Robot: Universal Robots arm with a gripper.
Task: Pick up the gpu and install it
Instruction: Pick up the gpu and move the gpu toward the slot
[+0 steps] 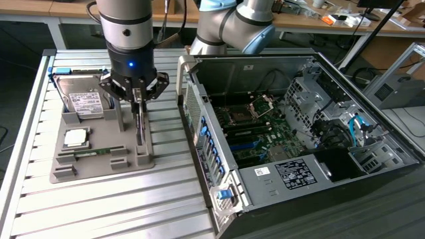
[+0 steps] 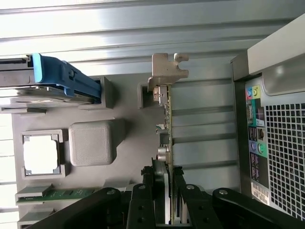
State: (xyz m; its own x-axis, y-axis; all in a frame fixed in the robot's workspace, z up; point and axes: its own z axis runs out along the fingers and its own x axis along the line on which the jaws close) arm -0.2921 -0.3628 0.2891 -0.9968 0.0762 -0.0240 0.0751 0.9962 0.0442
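Note:
The gpu (image 1: pixel 139 128) is a thin dark card standing on edge at the right side of the grey holder tray (image 1: pixel 99 167), seen edge-on. In the wrist view the gpu (image 2: pixel 167 119) runs away from the fingers to its silver bracket (image 2: pixel 169 71) at the far end. My gripper (image 1: pixel 136 97) points straight down over the card. Its black fingers (image 2: pixel 143 200) sit against both faces, so the gripper (image 2: pixel 167 191) is shut on the gpu. I cannot tell whether the card's lower edge still rests in the tray.
The tray also holds a silver hard drive (image 1: pixel 83 99) in a blue carrier (image 2: pixel 62 78), a square processor (image 1: pixel 75 138) and a green memory stick (image 1: pixel 99 151). The open computer case (image 1: pixel 199 124) with its motherboard (image 1: pixel 256 134) lies at the exterior view's right, on the slatted metal table (image 1: pixel 119 209).

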